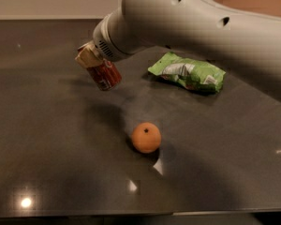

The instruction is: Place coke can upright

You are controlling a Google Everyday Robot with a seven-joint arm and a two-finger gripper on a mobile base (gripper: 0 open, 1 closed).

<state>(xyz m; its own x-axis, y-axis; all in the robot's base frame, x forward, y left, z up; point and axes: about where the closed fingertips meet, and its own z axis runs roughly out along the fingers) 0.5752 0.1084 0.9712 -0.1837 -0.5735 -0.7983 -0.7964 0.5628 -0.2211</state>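
The coke can [104, 75] is a small red can with white script. It hangs tilted in my gripper [91, 60], above the dark table [47, 139] at the left of middle. The gripper is shut on the can's upper end, and its cream fingers [85, 56] show at the can's top left. The can's lower end points down and to the right, and it looks clear of the table surface. My big grey arm comes in from the upper right and hides the rest of the gripper.
An orange [146, 137] sits on the table below and to the right of the can. A green snack bag [187, 73] lies to the right, behind the arm's line. The table's front edge runs along the bottom.
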